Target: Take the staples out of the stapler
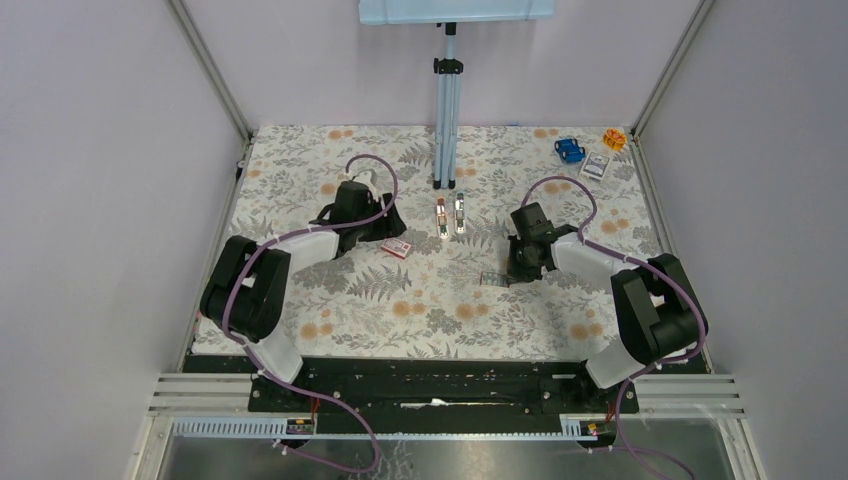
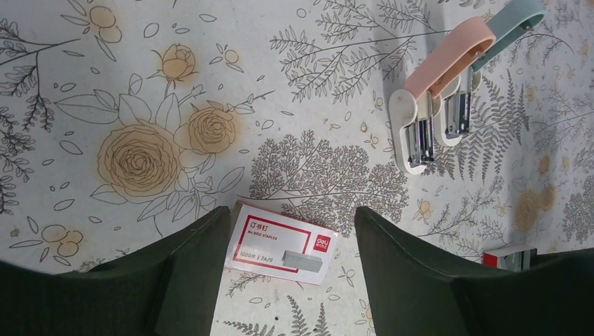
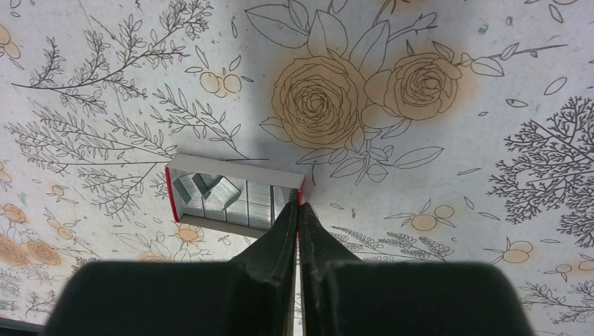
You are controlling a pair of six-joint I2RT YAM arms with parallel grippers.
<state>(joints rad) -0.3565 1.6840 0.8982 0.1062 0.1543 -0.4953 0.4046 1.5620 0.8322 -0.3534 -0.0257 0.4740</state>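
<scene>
Two mini staplers lie side by side at the table's middle, a pink one (image 1: 440, 217) (image 2: 434, 98) and a teal one (image 1: 460, 213) (image 2: 490, 49), both hinged open with metal magazines showing. My right gripper (image 1: 518, 268) (image 3: 299, 207) is shut on the right wall of an open red-edged staple tray (image 1: 495, 278) (image 3: 235, 199) that holds several silvery staple strips, some jumbled. I cannot tell a strip from the stapler apart from these. My left gripper (image 1: 385, 232) (image 2: 291, 211) is open and empty above a white-and-red staple box sleeve (image 1: 396, 247) (image 2: 281, 243).
A camera pole (image 1: 446, 120) stands at the back centre. Small blue (image 1: 569, 150), orange (image 1: 614, 138) and grey (image 1: 595, 168) items lie in the far right corner. Walls close in both sides of the floral mat (image 1: 330, 320).
</scene>
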